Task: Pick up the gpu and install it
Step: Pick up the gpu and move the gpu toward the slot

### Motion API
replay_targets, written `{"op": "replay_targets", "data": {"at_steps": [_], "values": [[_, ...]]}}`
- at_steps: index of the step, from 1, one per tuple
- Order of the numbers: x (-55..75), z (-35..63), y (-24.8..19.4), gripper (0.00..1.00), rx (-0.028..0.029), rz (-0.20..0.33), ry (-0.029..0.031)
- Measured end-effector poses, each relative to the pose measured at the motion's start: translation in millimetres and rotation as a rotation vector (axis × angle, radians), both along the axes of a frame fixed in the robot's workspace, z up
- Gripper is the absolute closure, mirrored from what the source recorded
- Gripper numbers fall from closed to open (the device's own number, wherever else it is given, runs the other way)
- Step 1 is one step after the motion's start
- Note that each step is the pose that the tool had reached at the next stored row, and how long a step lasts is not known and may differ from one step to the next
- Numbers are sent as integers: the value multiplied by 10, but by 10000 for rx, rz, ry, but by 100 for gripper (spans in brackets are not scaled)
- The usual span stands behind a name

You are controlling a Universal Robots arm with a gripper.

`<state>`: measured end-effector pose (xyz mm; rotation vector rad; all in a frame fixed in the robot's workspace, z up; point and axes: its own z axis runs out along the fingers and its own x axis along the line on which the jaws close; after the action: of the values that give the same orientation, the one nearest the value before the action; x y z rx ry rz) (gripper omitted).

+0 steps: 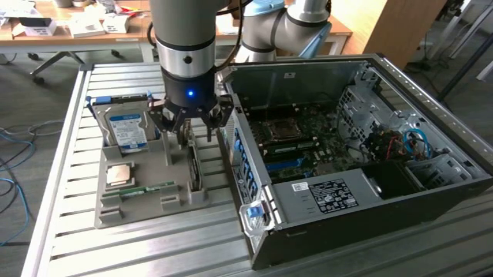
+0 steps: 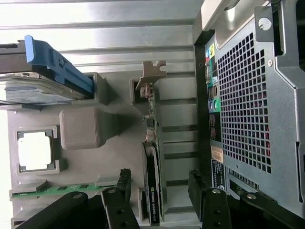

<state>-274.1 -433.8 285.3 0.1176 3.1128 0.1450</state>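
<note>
My open end effector (image 1: pixel 191 134) hangs with a finger on each side of the gpu (image 2: pixel 153 143) in the gray tray (image 1: pixel 131 210), not yet grabbed or put in the computer (image 1: pixel 292 81).

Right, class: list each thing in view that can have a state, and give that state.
gripper: open, poised over the gpu, not gripping it.
gpu: upright on edge in a slot of the tray, not installed.
hard drive: standing in its tray slot.
memory stick: resting in its tray slot.
computer case: side open, interior exposed.
</note>
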Motion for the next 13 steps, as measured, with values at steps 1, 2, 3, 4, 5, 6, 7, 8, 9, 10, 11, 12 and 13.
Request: {"op": "replay_targets", "data": {"at_steps": [1, 2, 3, 4, 5, 6, 7, 8, 9, 10, 11, 12, 13], "values": [[0, -6, 0, 40, 0, 0, 0], [0, -13, 0, 40, -1, 0, 0], [0, -21, 0, 40, 0, 0, 1], [0, -32, 0, 40, 0, 0, 0], [0, -45, 0, 40, -1, 0, 0], [0, -59, 0, 40, 0, 0, 0], [0, -73, 0, 40, 0, 0, 0], [0, -87, 0, 40, 0, 0, 0], [0, -99, 0, 40, -1, 0, 0], [0, -108, 0, 40, 0, 0, 0], [0, -108, 0, 40, -2, 0, 1], [0, -108, 0, 40, -2, 0, 2], [-1, -108, -1, 40, -4, 0, 3]]}}
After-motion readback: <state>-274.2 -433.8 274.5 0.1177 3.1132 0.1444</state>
